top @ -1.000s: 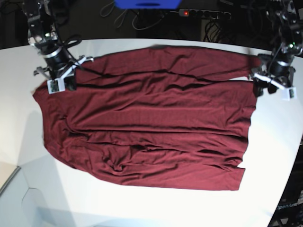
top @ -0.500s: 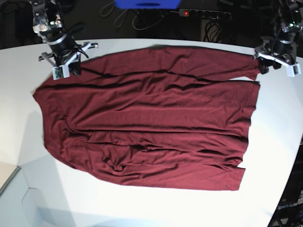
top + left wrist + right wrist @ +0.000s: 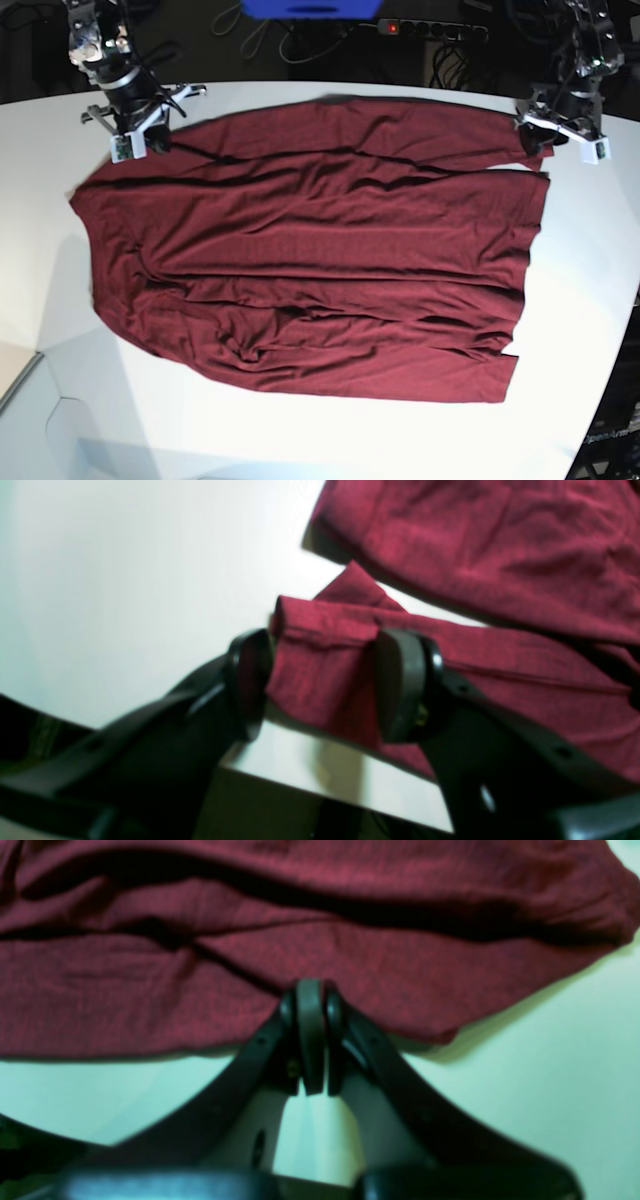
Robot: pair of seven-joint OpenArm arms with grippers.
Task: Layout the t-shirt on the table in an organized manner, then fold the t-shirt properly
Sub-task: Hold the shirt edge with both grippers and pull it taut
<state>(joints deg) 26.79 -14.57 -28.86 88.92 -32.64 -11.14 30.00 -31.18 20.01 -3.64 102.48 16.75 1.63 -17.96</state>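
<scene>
The dark maroon t-shirt (image 3: 320, 260) lies spread across the white table (image 3: 300, 440), with long creases running across it. My left gripper (image 3: 535, 138) hovers at the back right, over the end of a sleeve. In the left wrist view it (image 3: 320, 680) stands open, the folded sleeve end (image 3: 325, 645) lying between its two fingers near the table's edge. My right gripper (image 3: 150, 140) is at the shirt's back left corner. In the right wrist view it (image 3: 310, 1035) is shut, its tip over the edge of the cloth (image 3: 200, 990); I see no cloth pinched in it.
Behind the table, a power strip (image 3: 435, 30) with a red light, cables and a blue object (image 3: 310, 8) sit in the dark. The table's edge (image 3: 325, 790) runs just under the left gripper. The tabletop curves away at the right (image 3: 610, 330).
The left gripper has moved toward the back and a little left, onto the sleeve end. The right gripper has moved back toward the shirt's back left corner. The shirt lies as before.
</scene>
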